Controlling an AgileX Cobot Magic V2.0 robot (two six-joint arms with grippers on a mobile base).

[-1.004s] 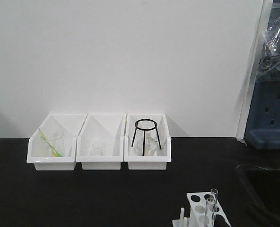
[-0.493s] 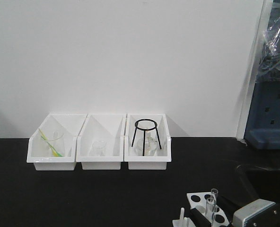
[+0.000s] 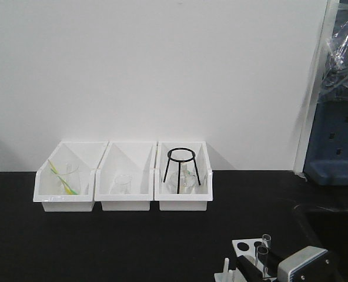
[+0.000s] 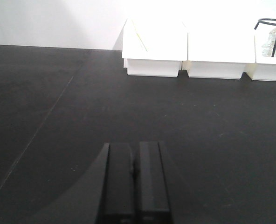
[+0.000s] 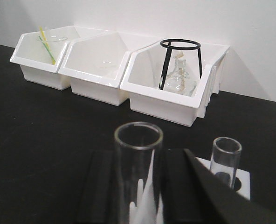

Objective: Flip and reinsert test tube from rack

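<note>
Your right jaws straddle the near tube (image 5: 138, 154), one on each side. I cannot tell whether they pinch the glass yet. The tube stands upright in the rack (image 5: 243, 178) at the worktop's (image 3: 103, 247) front right, with a second tube (image 5: 225, 158) just beside it. Close gently below the rim. Lift straight up until the bottom clears its hole, and only then turn it, because a tilted pull could drag the rack or knock the neighbour. Your left jaws are pressed together, empty.

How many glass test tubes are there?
2. One test tube stands between the right gripper's jaws; the other test tube stands in a rack hole beside it. More may be out of view.
</note>
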